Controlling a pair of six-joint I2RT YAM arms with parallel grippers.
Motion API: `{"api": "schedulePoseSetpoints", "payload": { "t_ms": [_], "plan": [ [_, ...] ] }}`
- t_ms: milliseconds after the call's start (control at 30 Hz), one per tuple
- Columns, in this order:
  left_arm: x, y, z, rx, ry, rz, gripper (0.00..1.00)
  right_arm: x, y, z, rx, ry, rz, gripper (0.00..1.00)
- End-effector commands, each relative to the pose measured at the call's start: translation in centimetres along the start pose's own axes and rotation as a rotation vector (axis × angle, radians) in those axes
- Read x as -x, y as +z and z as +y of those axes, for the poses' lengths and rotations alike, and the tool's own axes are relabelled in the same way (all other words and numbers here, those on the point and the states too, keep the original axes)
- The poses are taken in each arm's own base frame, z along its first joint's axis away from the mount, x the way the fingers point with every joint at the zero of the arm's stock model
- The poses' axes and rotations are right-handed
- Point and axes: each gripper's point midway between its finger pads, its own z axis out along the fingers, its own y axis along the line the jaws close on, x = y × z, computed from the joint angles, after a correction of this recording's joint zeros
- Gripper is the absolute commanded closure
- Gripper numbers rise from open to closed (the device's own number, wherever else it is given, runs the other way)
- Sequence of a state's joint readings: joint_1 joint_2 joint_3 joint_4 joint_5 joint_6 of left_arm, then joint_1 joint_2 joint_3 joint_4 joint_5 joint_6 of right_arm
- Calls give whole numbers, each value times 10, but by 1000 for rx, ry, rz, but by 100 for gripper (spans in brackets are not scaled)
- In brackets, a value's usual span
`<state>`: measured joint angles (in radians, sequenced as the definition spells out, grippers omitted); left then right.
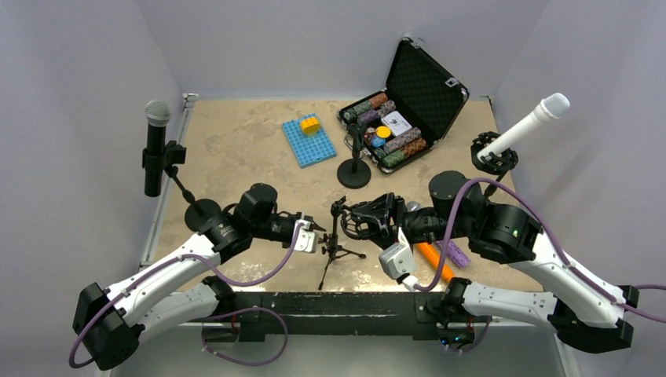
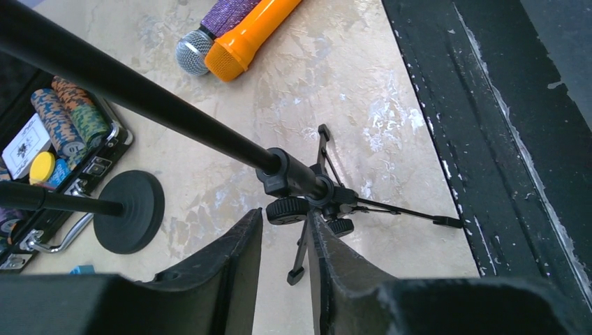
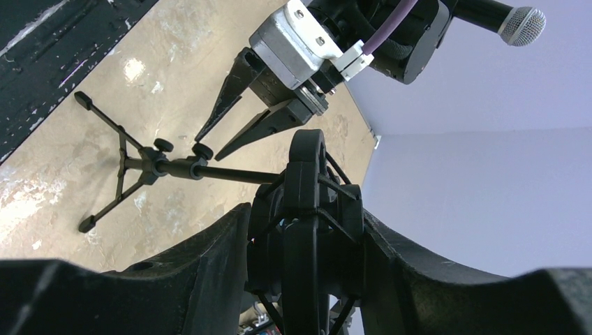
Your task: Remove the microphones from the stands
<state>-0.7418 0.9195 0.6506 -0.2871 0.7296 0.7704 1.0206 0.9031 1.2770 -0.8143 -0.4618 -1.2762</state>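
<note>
Right gripper [image 3: 304,209]: jaws clamped on shock mount [image 3: 307,174] of near tripod stand [image 2: 300,185]. Left gripper [image 2: 283,218]: jaws narrowly apart at its hub, gripping nothing. Mount looks empty; black microphone [image 1: 156,145] sits clipped far left. Risk: off-centre pinch twists tripod, legs skid.

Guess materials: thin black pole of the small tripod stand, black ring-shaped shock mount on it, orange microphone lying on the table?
Thin black pole: likely painted metal tube; smooth satin sheen. Black ring-shaped shock mount: looks like matte moulded plastic, strung with thin cords, probably elastic. Orange microphone: glossy body, plastic or lacquered metal; the look leaves it open.
</note>
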Motion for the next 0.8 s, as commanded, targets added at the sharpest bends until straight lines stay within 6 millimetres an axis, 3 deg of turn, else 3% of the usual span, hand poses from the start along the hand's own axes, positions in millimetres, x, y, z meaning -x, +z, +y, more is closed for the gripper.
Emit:
{"api": "schedulePoseSetpoints", "payload": {
  "t_ms": [0,200,367,467,767],
  "plan": [
    [7,6,-10,-68,-5,-53,69,-10,2,13,50,40,43,45],
    [-2,12,-21,-94,-184,-35,83,-12,3,15,56,43,44,45],
    [-19,12,-51,-194,-414,-2,100,-13,4,17,59,46,45,45],
    [-18,15,-56,-245,-530,-9,100,-15,5,17,57,47,51,45],
    [-19,20,-45,-273,-616,-6,100,-15,6,14,55,46,53,45]
  ]
}}
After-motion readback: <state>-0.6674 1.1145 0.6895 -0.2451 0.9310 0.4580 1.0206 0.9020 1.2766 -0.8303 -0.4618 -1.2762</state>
